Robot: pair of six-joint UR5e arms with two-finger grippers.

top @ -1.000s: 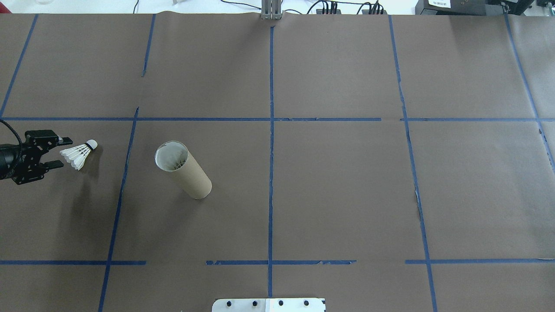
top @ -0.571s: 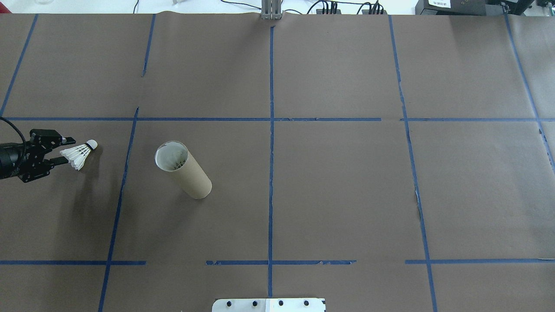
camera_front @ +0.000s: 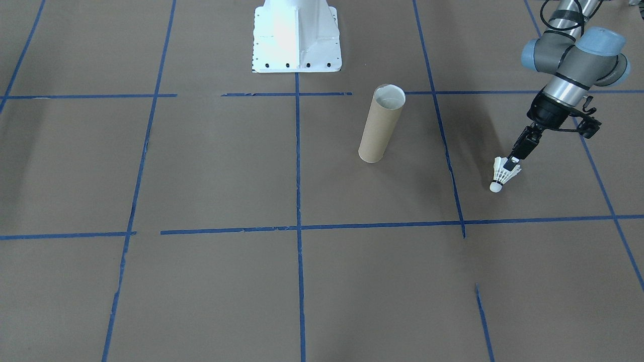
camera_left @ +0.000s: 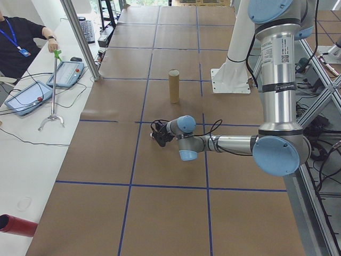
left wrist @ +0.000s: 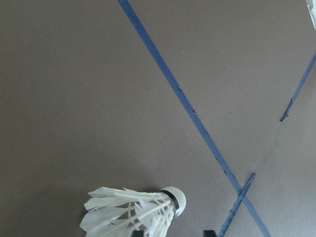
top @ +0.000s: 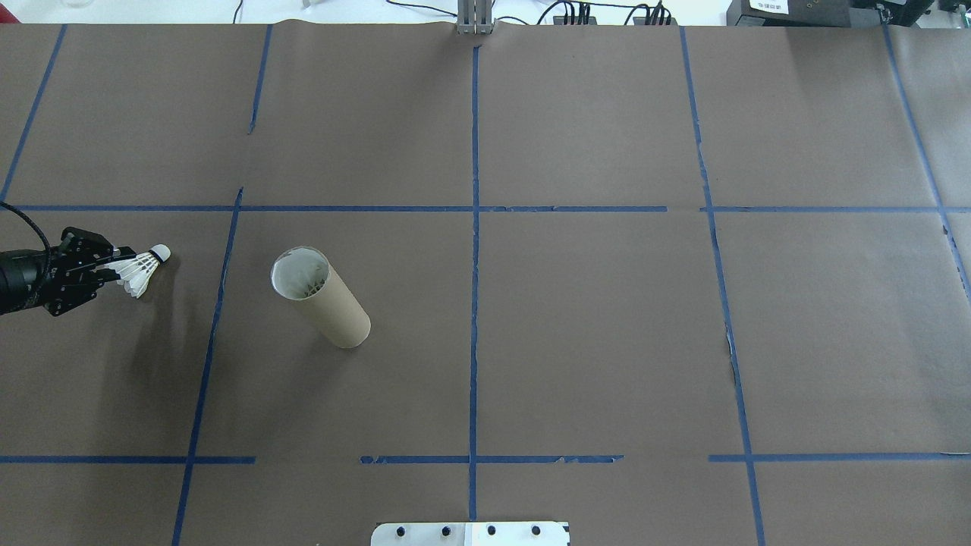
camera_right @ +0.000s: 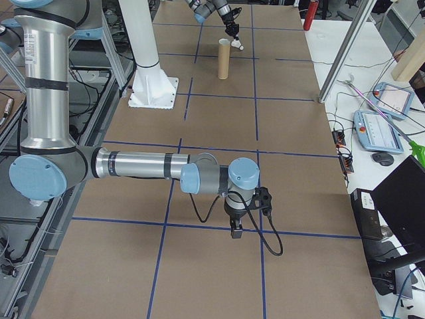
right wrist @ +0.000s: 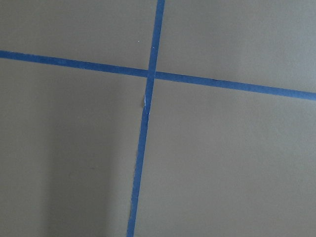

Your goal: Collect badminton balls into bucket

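My left gripper (top: 114,265) pinches the shuttlecock's (top: 144,271) feather skirt, cork beyond the fingertips, ready for the upright tube (top: 322,298).

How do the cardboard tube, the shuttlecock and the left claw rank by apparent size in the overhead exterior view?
1. Cardboard tube, clearly largest.
2. Left claw.
3. Shuttlecock. The claw looks clearly larger and sits nearer the camera, so their order is clear.

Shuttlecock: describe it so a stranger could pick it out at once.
On the brown table crossed by blue tape, look left of the upright cardboard tube. The shuttlecock lies there, its feathers pinched by the left hand; it is the only small white feathered thing.
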